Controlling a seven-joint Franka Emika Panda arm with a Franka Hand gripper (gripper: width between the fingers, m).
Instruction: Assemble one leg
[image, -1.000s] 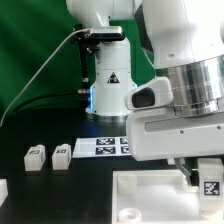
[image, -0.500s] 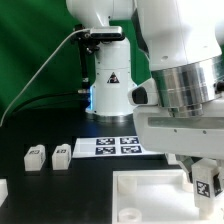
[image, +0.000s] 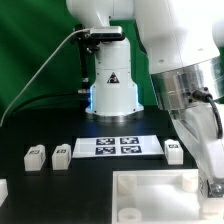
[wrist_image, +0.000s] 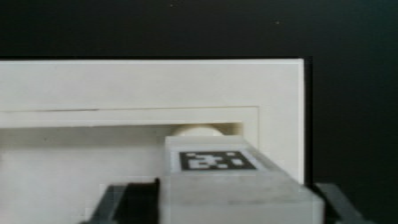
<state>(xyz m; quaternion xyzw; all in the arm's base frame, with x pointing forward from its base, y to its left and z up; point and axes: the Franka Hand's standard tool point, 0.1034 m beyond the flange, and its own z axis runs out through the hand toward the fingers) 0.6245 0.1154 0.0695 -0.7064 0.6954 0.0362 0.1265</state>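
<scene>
In the wrist view my gripper (wrist_image: 226, 206) is shut on a white leg (wrist_image: 222, 178) with a square marker on its face. Dark fingers (wrist_image: 125, 205) show on both sides of the leg. The leg stands in a round corner socket of the large white tray-like piece (wrist_image: 107, 90). In the exterior view the gripper (image: 212, 186) is low over the tray-like piece (image: 150, 185), at its corner on the exterior view's right. The held leg is mostly hidden there. Three loose legs lie on the table: two (image: 36, 155) (image: 61, 156) on the exterior view's left and one (image: 173, 152) beside the marker board.
The marker board (image: 115, 147) lies flat behind the tray-like piece. The robot base (image: 110, 85) stands behind it. A white part (image: 3, 189) shows at the edge on the exterior view's left. The arm's large body fills the exterior view's right.
The gripper has turned in place with the leg, still low at the tray-like piece's corner. A loose leg by the marker board has come into view.
</scene>
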